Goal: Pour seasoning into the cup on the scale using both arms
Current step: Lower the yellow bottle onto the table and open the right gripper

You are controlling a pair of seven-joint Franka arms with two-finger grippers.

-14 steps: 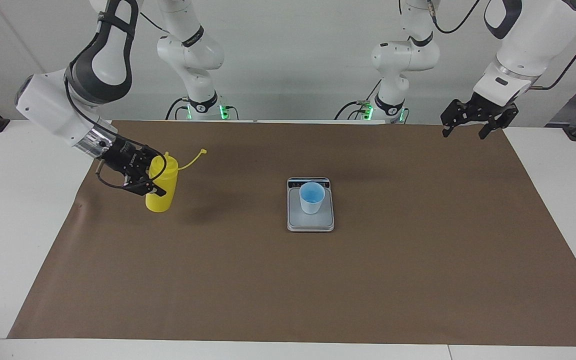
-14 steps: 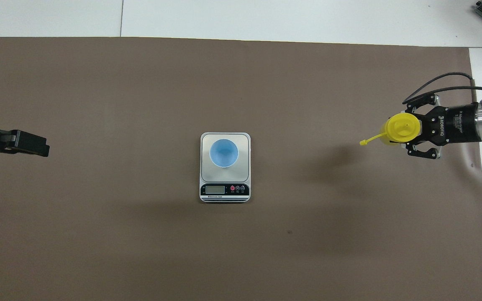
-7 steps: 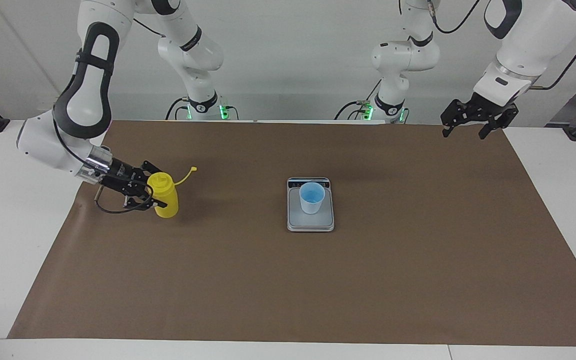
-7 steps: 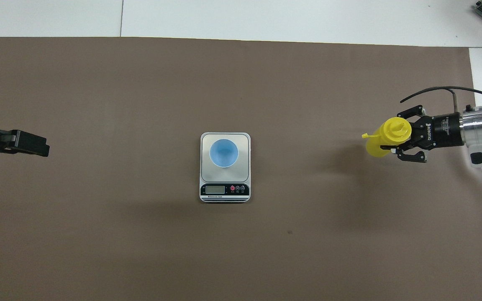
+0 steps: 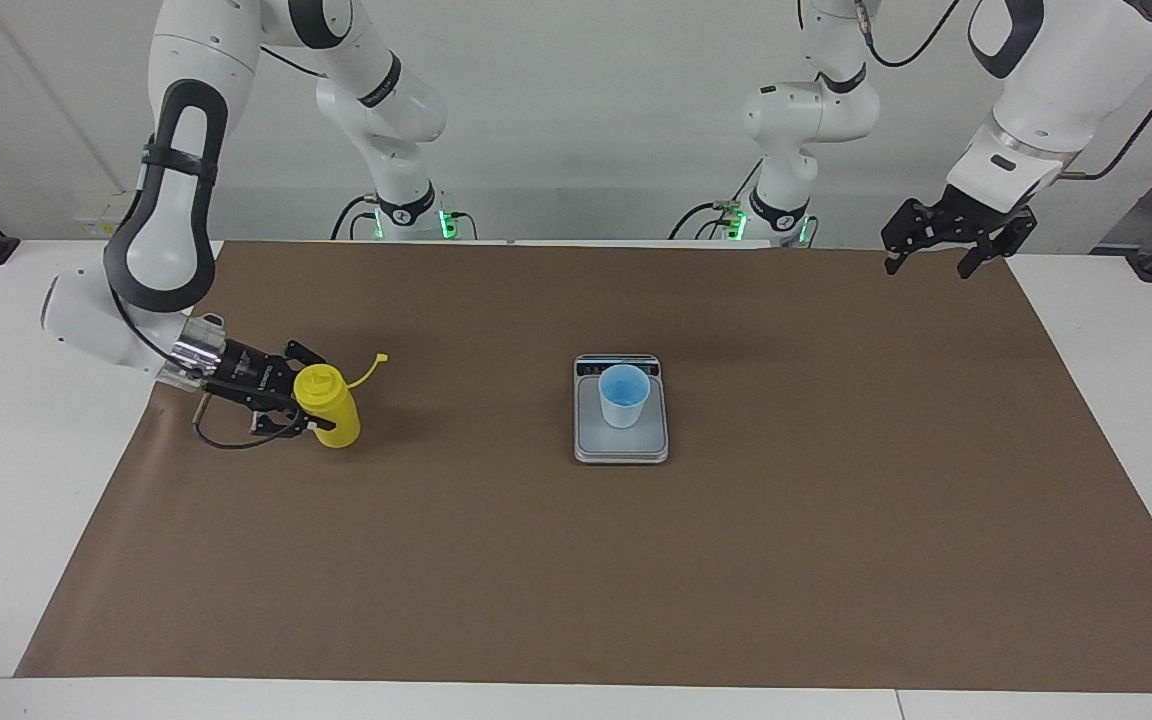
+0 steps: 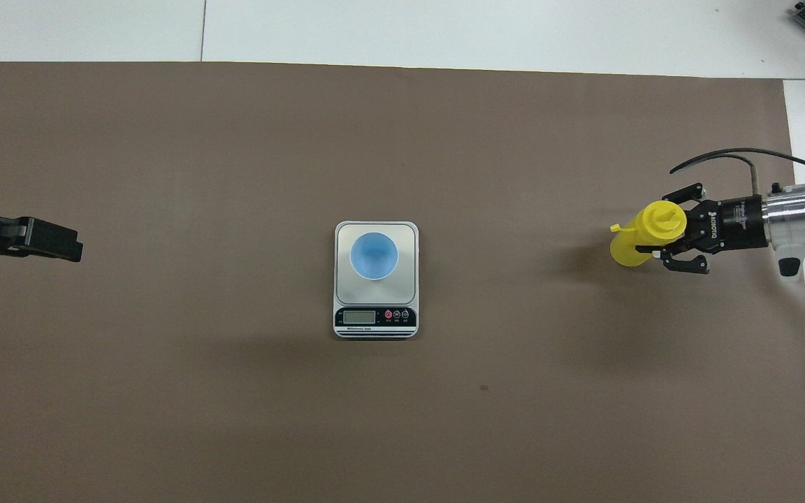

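1. Seasoning bottle (image 5: 329, 405): held tilted above the brown mat (image 5: 576, 560) at the right arm's end, at 9 o'clock from the scale in the facing view; cap off, dangling on its tether.
2. Right gripper (image 5: 314, 412): reaching in level, fingers clamped on the bottle's upper body.
3. Cup (image 5: 623, 396): upright on the scale (image 5: 621, 446), contents not discernible.
4. Left gripper (image 5: 939, 262): fingers spread, empty, waiting over the mat's corner.

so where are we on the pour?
Done: light-blue cup stands on the kitchen scale. In hand: right tool is shut on the yellow squeeze bottle at the right arm's end of the brown mat, cap hanging off its tether. Left tool waits open. Left: carry it over the cup and pour.
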